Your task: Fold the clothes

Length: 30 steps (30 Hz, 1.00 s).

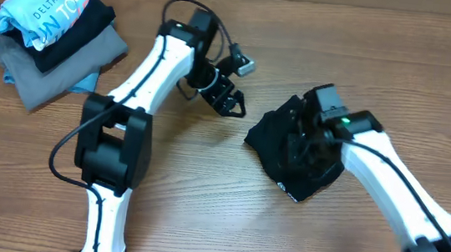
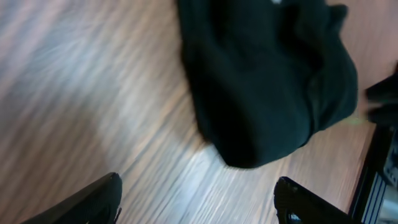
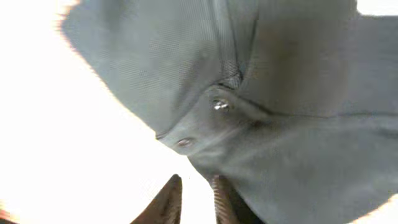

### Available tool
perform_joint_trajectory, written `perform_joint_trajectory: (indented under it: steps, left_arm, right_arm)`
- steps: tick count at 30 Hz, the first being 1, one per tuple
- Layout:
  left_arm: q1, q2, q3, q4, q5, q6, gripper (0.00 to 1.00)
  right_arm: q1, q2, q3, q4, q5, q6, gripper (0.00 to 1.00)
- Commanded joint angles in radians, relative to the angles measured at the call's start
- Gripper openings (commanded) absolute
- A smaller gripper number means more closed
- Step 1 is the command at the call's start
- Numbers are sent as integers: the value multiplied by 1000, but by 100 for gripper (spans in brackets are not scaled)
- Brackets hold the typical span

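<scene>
Our left pincer (image 2: 196, 190) hangs released over the worktop (image 2: 74, 93). Right pincer (image 3: 194, 196) sits at the black garment (image 1: 266, 140), and we can't tell if it's gripping.

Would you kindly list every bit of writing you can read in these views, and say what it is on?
"DELTA ZETA", faint: on the light-blue shirt.
"N TO", cut off by folds: same shirt.
Tiny white mark on the black garment, near its hem: too small to read.
Wrist views: none.
</scene>
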<state>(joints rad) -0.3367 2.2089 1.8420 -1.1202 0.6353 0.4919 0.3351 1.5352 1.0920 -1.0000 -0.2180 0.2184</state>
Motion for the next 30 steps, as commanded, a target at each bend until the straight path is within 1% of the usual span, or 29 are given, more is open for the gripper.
perform_joint_trajectory:
  steps: [1, 2, 5, 6, 7, 10, 12, 16, 19, 23, 27, 28, 30]
  left_arm:
    - [-67, -9, 16, 0, 3, 60, 77]
    - [-84, -8, 9, -2, -13, 67, 74]
    - [-124, -5, -11, -4, -71, 66, 65]
    - [-134, -5, -22, -4, -69, 72, 63]
    - [-146, -5, -37, -4, -61, 83, 59]
    - [-168, -5, -66, -9, -70, 90, 49]
    - [-170, -5, -82, -9, -70, 92, 47]
    - [-164, -5, -114, -10, -97, 92, 40]
    - [-158, -5, -121, -41, -95, 92, 35]
    - [-158, -5, -121, -82, -82, 87, 34]
    - [-158, -5, -121, -100, -39, 84, 34]
    - [-158, -5, -121, -106, -40, 84, 34]
    - [-157, -5, -121, -114, -42, 84, 34]
  right_arm:
    - [-13, -61, 5, -19, -19, 109, 25]
    - [-19, -64, 5, -39, -19, 165, 25]
    - [-29, -60, 0, -86, -19, 266, 25]
    - [-29, -58, -6, -96, -19, 292, 25]
    - [-29, -57, -13, -103, -17, 319, 27]
    - [-29, -55, -33, -109, 17, 381, 28]
    - [-35, -55, -47, -112, 31, 412, 29]
    - [-69, -54, -58, -121, 34, 411, 29]
    - [-94, -54, -64, -124, 30, 411, 29]
    - [-95, -54, -109, -90, -10, 411, 30]
    - [-85, -54, -220, 47, -127, 412, 29]
    - [-85, -53, -246, 81, -138, 418, 25]
    - [-86, -53, -309, 140, -121, 477, 17]
